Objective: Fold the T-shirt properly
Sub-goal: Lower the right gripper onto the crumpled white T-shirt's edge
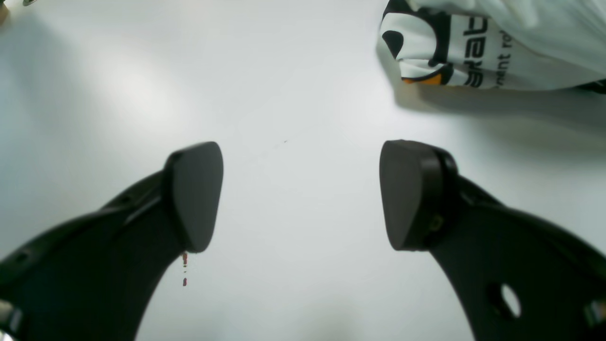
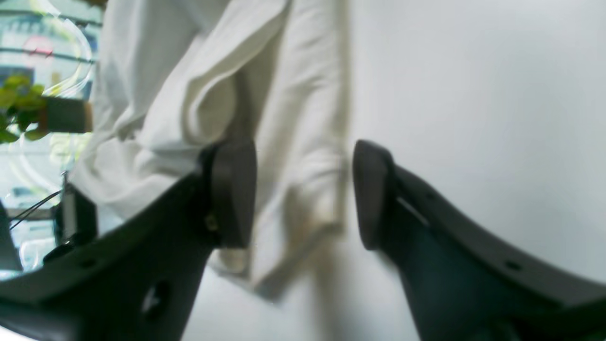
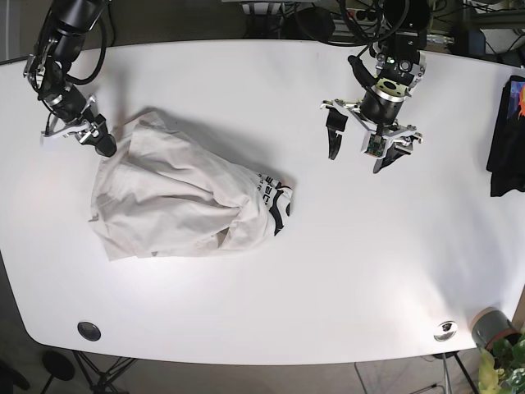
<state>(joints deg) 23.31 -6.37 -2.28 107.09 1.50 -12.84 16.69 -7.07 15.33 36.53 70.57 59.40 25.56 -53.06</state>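
Overhead view of a white table (image 3: 344,263) with a white T-shirt (image 3: 176,201) lying crumpled on its left half, one bunched end bearing black and orange printed lettering (image 3: 275,201) turned toward the table's centre. The right gripper (image 3: 82,131) sits at the shirt's upper left corner; in the right wrist view its fingers (image 2: 234,192) stand apart, with a fold of the white fabric (image 2: 293,142) lying between them and not clamped. The left gripper (image 3: 369,139) hovers over bare tabletop well apart from the shirt, to the right of it; in the left wrist view its two dark pads (image 1: 196,194) are spread wide with nothing between them, and the printed end of the shirt (image 1: 473,47) appears at the upper right of that frame. A dark garment (image 3: 507,135) lies at the table's far right edge.
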